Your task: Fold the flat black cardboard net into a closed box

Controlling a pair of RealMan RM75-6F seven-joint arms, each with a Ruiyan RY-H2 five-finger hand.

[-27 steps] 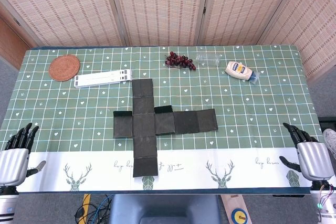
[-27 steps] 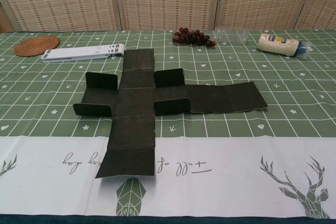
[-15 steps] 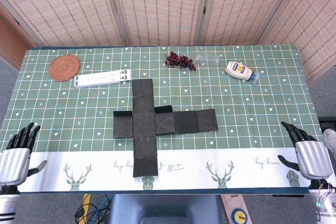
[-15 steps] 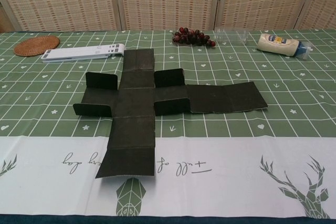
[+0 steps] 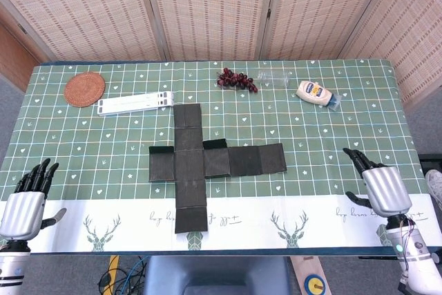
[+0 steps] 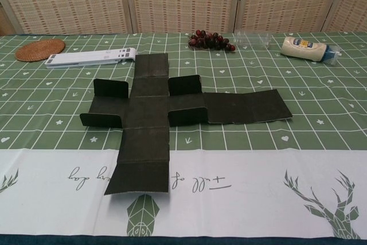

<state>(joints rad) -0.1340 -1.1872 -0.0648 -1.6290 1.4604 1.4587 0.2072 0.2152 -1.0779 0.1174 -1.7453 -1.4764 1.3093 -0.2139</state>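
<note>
Tablecloth [image 5: 83,136] bears cardboard net [image 5: 207,164], seemingly well apart from right robot hand [image 5: 376,184].

Your black cardboard net [image 5: 207,164] lies unfolded in a cross on the middle of the desk [image 5: 324,143], its long strip running from far to near, an arm reaching right, and the small side flaps beside the centre tilted up

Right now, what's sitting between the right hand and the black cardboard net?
Nothing: in the head view only bare tablecloth separates the right hand from the black cardboard net.
</note>
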